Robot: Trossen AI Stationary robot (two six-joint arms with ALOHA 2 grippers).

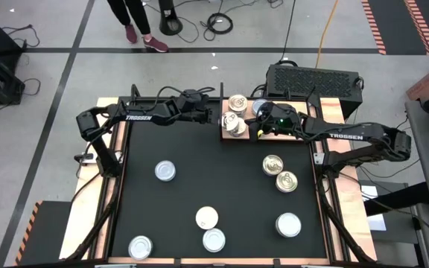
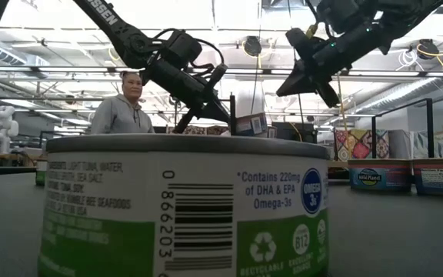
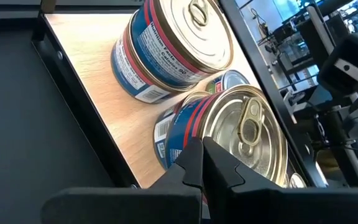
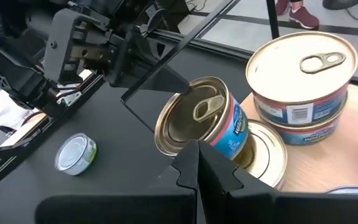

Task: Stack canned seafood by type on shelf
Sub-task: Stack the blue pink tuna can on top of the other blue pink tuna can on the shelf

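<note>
Seven loose: short round metal seafood tins [image 1: 164,171] scattered over the black mat, centre to bottom of high view.
Shelf: light-brown wooden board [image 3: 104,112], top centre; holds a two-high stack [image 4: 303,93].
Tilted tin [image 4: 201,118]: gold top, blue/pink label, leaning on a tin below it.
Left gripper [image 3: 201,165]: fingers pressed together, empty, tip at tilted tin.
Right gripper [image 4: 197,168]: fingers together, empty, just beside it.
Handling: prob. rigid, dense, slick sides; grip across side wall, not lid.
</note>
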